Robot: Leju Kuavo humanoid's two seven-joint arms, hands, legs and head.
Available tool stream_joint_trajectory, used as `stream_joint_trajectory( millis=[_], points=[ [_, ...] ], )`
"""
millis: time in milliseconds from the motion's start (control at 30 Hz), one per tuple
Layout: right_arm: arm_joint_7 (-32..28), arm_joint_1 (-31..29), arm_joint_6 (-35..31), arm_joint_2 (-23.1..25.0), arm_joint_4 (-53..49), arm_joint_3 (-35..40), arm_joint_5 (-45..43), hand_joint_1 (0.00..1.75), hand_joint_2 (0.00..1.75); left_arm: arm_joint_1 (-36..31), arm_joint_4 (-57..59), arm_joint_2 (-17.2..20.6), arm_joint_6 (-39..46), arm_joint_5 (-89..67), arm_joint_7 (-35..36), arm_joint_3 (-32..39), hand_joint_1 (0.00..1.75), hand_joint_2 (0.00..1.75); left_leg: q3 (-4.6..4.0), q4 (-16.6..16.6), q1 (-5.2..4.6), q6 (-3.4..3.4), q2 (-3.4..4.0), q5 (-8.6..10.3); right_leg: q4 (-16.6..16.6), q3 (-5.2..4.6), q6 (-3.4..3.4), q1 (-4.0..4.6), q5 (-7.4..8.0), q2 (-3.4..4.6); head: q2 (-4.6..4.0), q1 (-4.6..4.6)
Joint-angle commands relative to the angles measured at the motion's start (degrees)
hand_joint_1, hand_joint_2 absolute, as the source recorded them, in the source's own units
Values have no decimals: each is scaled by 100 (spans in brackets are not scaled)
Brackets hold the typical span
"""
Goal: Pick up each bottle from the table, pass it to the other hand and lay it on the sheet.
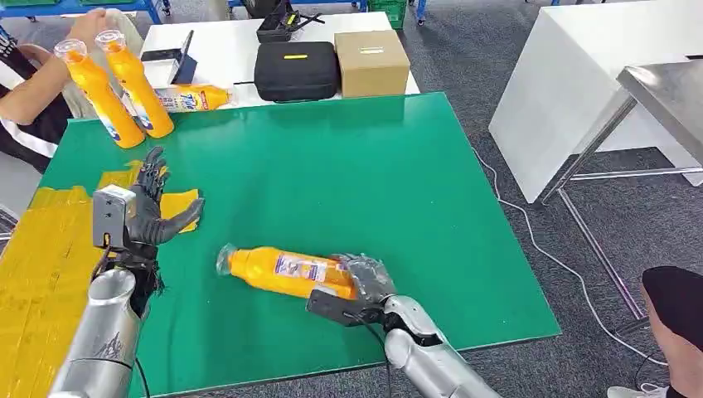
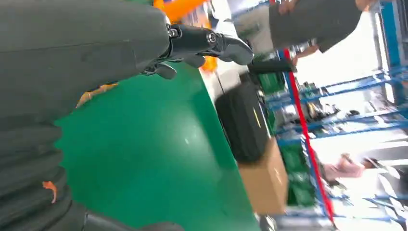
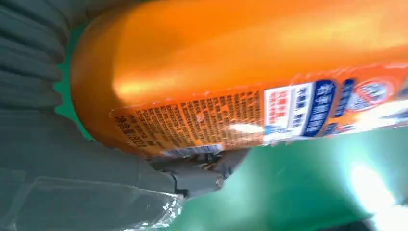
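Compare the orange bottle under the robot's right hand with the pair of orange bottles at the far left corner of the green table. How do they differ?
The bottle at the right hand lies on its side on the green table, gripped at its base by the right hand. The pair of bottles stand upright, caps up, on their own, with a person's hand behind them. All are orange with clear caps and blue-and-white labels.

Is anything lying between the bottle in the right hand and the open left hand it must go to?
Nothing visible: bare green table lies between the bottle, gripped by the right hand, and the left hand.
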Motion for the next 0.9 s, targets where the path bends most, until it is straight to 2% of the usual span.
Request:
stream_joint_trajectory(
  millis=[33,167,300,433,667,900],
  points=[
    [-399,165,-791,266,-435,-1040,-150,175,175,171,-792,-219,-130,697,254,-48,0,175,-14,3,3,-10,-3,-5,1,-13,-1,3,-5,-12,0,0],
    [-396,166,-1013,324,-480,-1067,-60,175,175,179,-904,-271,-67,850,309,15,0,175,-27,-2,1,-10,-7,-2,-2,-29,-2,2,-5,-16,2,0],
    [-707,22,-1190,423,-374,-1164,-365,175,175,75,-889,-339,17,1739,660,328,0,175,-42,1,3,-12,0,-5,1,-46,-2,4,-5,-11,2,0],
    [-1108,-120,-1436,508,-279,-1177,-694,175,175,-59,-445,-201,-208,2011,852,63,0,175,-45,-1,3,-10,4,-3,2,-51,-1,2,-2,-5,0,0],
    [-1627,-254,-1951,651,-274,-1101,-903,175,175,-162,-37,-360,-636,2077,964,-607,0,175,-50,2,4,-7,-8,-1,1,-52,0,4,-3,-16,0,0],
    [-1996,-546,-1680,762,37,-922,-1293,175,175,-117,-303,-388,-649,1979,939,-1132,0,175,-51,2,2,-8,-1,-2,1,-54,-1,2,-2,-9,0,0]
  ],
)
